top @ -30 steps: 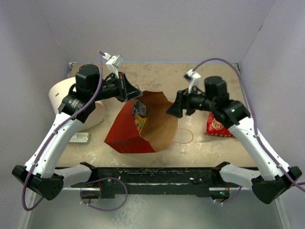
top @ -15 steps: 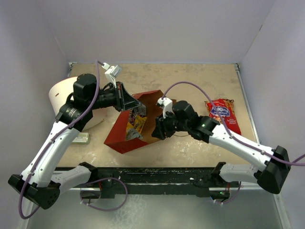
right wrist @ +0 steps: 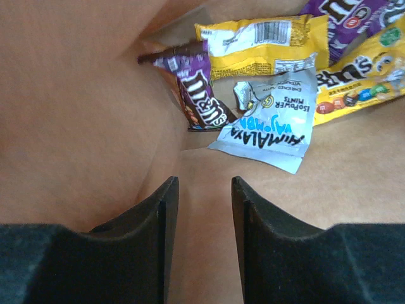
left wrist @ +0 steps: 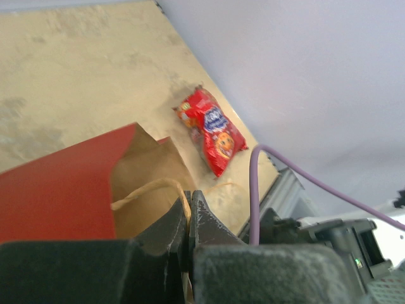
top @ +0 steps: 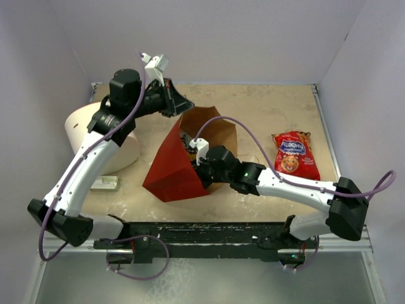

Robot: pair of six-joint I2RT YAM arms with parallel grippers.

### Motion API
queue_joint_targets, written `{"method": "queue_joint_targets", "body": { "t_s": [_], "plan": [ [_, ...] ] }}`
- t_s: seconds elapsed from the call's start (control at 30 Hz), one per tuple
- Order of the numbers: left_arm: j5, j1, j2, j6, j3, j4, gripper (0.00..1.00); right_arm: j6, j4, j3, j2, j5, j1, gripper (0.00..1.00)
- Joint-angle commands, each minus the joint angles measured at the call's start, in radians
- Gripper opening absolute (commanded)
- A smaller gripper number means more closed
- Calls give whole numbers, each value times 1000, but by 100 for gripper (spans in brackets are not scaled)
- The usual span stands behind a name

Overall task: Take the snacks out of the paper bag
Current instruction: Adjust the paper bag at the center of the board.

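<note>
The paper bag [top: 169,170], red outside and brown inside, lies tilted with its mouth held up. My left gripper [top: 185,106] is shut on its string handle [left wrist: 149,188] at the top rim; the jaws [left wrist: 188,204] pinch the string. My right gripper [right wrist: 202,185] is open and empty inside the bag, just short of the snacks: a light-blue mint packet [right wrist: 269,130], a purple pack [right wrist: 197,95] and yellow packs [right wrist: 266,39]. In the top view its fingers are hidden in the bag. The red cookie bag [top: 294,154] lies on the table to the right.
A white cylindrical tub [top: 88,130] lies at the left, with a small white-and-green box [top: 104,183] in front of it. The right arm's purple cable [top: 253,136] arches over the bag's mouth. Walls close in the table on three sides.
</note>
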Motion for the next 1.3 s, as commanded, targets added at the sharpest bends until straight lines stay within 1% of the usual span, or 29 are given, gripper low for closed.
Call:
{"method": "queue_joint_targets", "body": {
  "t_s": [0.0, 0.1, 0.23, 0.27, 0.3, 0.43, 0.53, 0.6, 0.67, 0.73, 0.83, 0.9, 0.97, 1.07, 1.17, 1.27],
  "plan": [
    [-18, -2, 83, 164, 208, 20, 0, 50, 92, 47, 49, 65, 35, 41],
    [47, -3, 134, 225, 280, -11, 0, 59, 120, 76, 88, 65, 41, 42],
    [142, -4, 138, 264, 265, -21, 0, 45, 147, 138, 152, 58, 42, 43],
    [164, -5, 126, 256, 237, -15, 0, 46, 149, 148, 168, 63, 42, 44],
    [192, -5, 110, 234, 178, 3, 0, 47, 152, 154, 182, 67, 42, 45],
    [246, -8, -30, 85, -76, 111, 0, 70, 126, 147, 195, 80, 43, 50],
    [230, -8, -131, 29, -204, 76, 0, 74, 80, 84, 129, 111, 40, 54],
    [218, -8, -190, -7, -266, 61, 0, 92, 49, 20, 67, 126, 40, 56],
    [212, -9, -235, -52, -313, 64, 0, 83, 30, -19, 7, 179, 42, 58],
    [221, -8, -258, -81, -339, 79, 0, 29, 40, -51, -40, 230, 41, 60],
    [220, -9, -260, -99, -345, 85, 0, -40, 63, -103, -97, 229, 42, 63],
    [213, -8, -266, -120, -364, 122, 0, -113, 90, -135, -119, 225, 42, 65],
    [203, -9, -273, -145, -388, 175, 0, -213, 117, -161, -136, 206, 42, 71],
    [204, -8, -264, -171, -405, 226, 0, -388, 155, -195, -155, 190, 48, 89],
    [209, -9, -250, -194, -410, 270, 0, -528, 161, -205, -176, 240, 63, 92],
    [226, -8, -238, -205, -407, 321, 0, -606, 185, -214, -177, 265, 66, 92]
  ]
}}
